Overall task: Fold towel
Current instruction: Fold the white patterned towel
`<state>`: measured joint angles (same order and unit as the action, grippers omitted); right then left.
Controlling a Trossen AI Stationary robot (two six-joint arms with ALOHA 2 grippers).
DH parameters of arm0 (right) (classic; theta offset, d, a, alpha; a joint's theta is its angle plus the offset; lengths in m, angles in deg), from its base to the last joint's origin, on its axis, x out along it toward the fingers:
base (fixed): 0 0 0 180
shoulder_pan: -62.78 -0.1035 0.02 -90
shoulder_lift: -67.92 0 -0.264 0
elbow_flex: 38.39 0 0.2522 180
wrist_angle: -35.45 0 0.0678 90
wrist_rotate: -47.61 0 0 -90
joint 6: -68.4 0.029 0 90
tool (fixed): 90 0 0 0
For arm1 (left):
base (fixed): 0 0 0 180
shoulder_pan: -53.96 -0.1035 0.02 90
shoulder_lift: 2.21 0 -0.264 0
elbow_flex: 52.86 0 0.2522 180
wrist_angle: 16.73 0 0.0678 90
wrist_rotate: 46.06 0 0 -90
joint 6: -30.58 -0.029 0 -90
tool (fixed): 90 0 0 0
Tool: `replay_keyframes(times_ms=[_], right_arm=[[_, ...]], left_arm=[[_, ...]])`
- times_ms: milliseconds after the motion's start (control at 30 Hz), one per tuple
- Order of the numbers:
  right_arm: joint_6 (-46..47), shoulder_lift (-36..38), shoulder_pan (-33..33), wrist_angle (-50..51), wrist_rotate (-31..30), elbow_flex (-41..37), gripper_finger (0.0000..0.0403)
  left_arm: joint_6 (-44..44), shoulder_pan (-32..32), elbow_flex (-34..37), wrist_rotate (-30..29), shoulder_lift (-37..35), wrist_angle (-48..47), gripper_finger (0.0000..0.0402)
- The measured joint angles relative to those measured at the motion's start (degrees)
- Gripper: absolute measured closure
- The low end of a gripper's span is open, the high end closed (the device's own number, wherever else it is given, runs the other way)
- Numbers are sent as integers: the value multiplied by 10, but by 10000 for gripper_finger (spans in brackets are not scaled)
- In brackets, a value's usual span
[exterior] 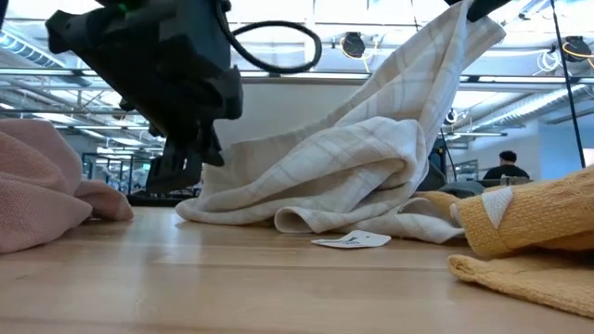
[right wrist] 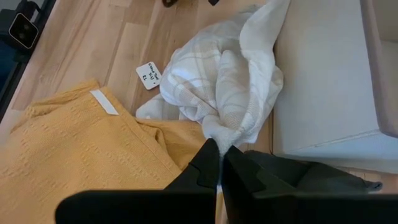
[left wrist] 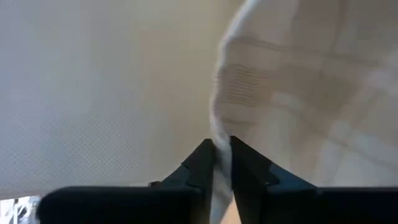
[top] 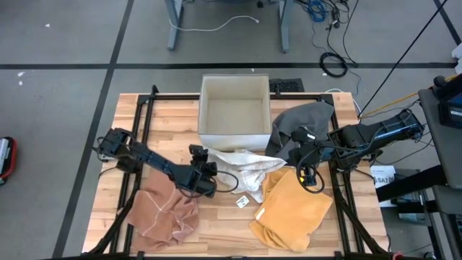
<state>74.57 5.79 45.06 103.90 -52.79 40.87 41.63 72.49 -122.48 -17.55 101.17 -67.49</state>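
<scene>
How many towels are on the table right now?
4: a pink towel at the front left, a white checked towel in the middle, a yellow towel at the front right, a grey towel beside the bin. More could be hidden underneath.

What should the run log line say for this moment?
left gripper: shut on white towel edge | right gripper: shut on white towel, lifted | fold: not yet done

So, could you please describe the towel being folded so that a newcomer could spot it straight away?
Start at the open white box at the table's far edge; just in front of it lies the white checked towel, crumpled. The left pincer and right pincer each pinch an edge. Its neighbours are plain pink, yellow and grey.
</scene>
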Motion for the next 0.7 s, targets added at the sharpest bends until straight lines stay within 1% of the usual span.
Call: replay_keyframes(times_ms=[100,167,267,400,567,700], right_arm=[[0,0,0,2,0,0,403],[-1,0,0,6,0,0,403],[-11,0,0,5,0,0,403],[-30,0,0,6,-4,12,403],[-76,0,0,6,-23,79,403],[-139,0,0,4,-68,177,403]], left_arm=[[-27,-5,0,0,-9,-10,390],[-41,-4,-4,-11,-27,-22,395],[-40,1,-21,-51,-69,-63,397],[-64,16,-51,-125,-153,-91,398],[-146,35,-95,-188,-273,-76,399],[-240,50,-149,-213,-352,-32,400]])
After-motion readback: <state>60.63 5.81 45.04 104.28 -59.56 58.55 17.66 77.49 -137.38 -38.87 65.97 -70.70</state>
